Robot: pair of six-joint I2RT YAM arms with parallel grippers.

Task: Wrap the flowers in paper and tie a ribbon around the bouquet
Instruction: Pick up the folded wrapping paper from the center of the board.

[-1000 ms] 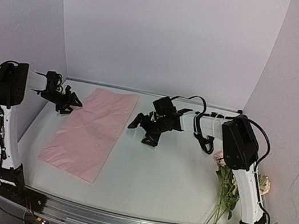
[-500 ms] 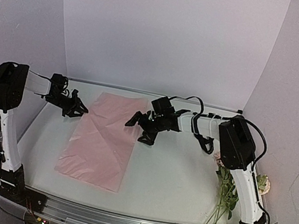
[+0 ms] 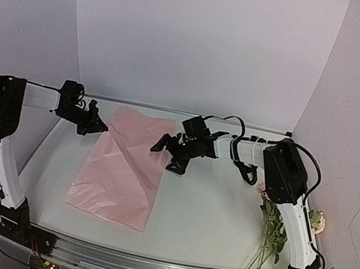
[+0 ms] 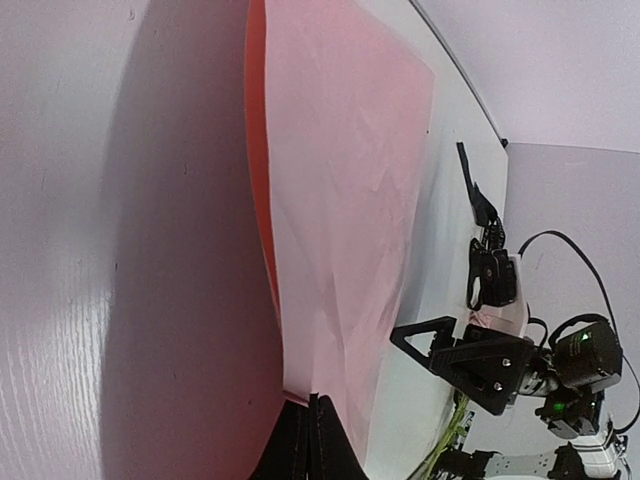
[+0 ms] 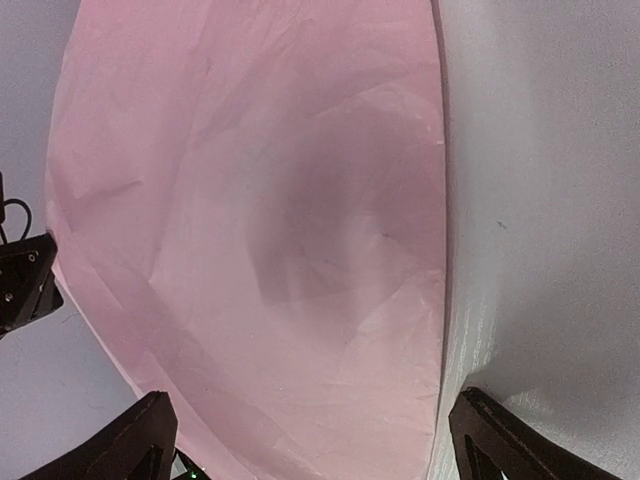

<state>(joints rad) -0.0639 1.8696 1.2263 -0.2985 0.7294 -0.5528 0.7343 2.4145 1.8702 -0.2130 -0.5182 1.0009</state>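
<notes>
Looking down from the top camera, I have the paper (image 3: 125,170) lying on the table (image 3: 215,210), left of centre in the frame. Its long axis runs from the back wall toward the bottom of the frame, with the near end leaning a little to the left. The left gripper (image 3: 94,124) sits at the sheet's upper-left corner. In the left wrist view its fingers (image 4: 300,445) are pressed together on the paper's edge, which rises off the table there. The right gripper (image 3: 165,156) hangs over the sheet's upper-right edge, fingers (image 5: 140,440) spread wide and holding nothing. The flowers (image 3: 272,224) lie at the right of the frame beside the right arm, stems pointing toward the lower edge.
</notes>
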